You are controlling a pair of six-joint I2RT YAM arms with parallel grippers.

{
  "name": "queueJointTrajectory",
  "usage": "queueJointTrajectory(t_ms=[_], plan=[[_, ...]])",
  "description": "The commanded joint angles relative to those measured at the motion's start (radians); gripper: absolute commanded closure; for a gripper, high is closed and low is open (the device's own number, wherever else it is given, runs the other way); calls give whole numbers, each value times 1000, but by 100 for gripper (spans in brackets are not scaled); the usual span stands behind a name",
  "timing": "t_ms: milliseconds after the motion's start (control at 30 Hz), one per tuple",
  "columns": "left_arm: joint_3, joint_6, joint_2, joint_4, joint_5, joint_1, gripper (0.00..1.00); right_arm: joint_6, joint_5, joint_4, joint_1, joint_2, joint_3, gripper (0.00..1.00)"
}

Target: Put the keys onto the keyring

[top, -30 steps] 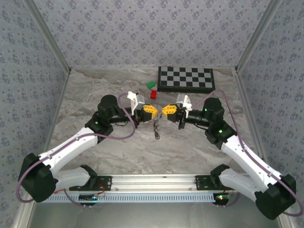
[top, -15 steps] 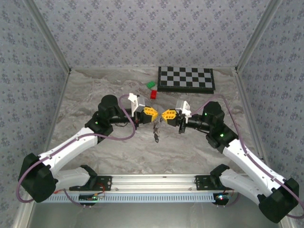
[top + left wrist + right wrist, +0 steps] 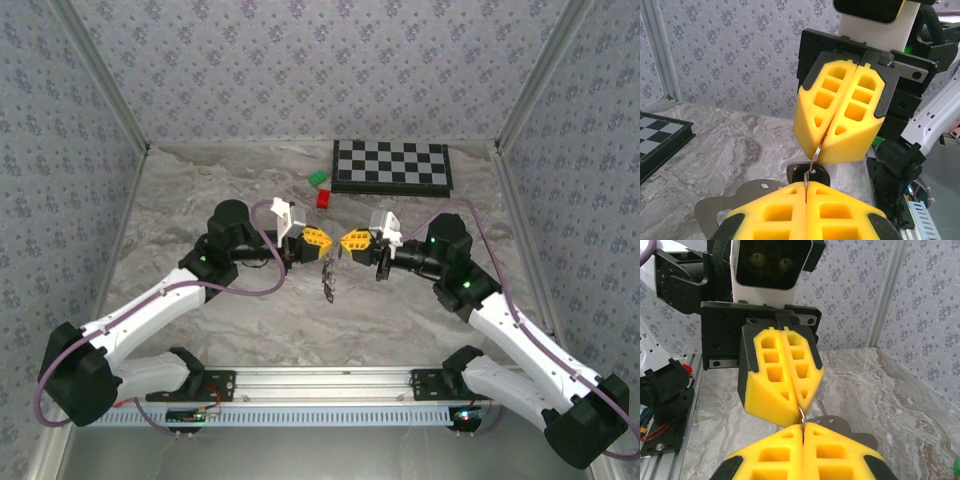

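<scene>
The marbled table (image 3: 180, 195) is taken in from above, with a chessboard (image 3: 392, 166) laid at its far edge and a red block (image 3: 324, 198) and a green block (image 3: 318, 179) set just beside it. Near the middle, the left gripper (image 3: 801, 404) and the right gripper (image 3: 822, 151) are held tip to tip above the table. Both pairs of fingers (image 3: 845, 115) are pressed together, and each pair is pinched on the keyring (image 3: 813, 161), a thin arc of wire seen bridging the small gap between the two tips. The keys (image 3: 328, 282) are seen as a small dark cluster below the tips. One black head is made out just under the ring, apparently threaded on it. How many keys are on the ring cannot be told.

The ring is gripped only by its thin edge. If one arm is pulled or twisted against the other, the wire could be dragged out of the soft pads or bent open. If either grip is eased too soon, the ring could be swung aside or dropped, and a key not fully wound on could be shed from the wire's free end.
</scene>
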Motion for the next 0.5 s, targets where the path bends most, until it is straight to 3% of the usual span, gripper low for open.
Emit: queueJointTrajectory(t_ms=[0, 467], plan=[[45, 20, -29, 23, 28, -6, 100, 15, 13, 33, -6, 2, 2, 100], [50, 18, -18, 19, 27, -6, 100, 12, -17, 26, -6, 16, 9, 100]])
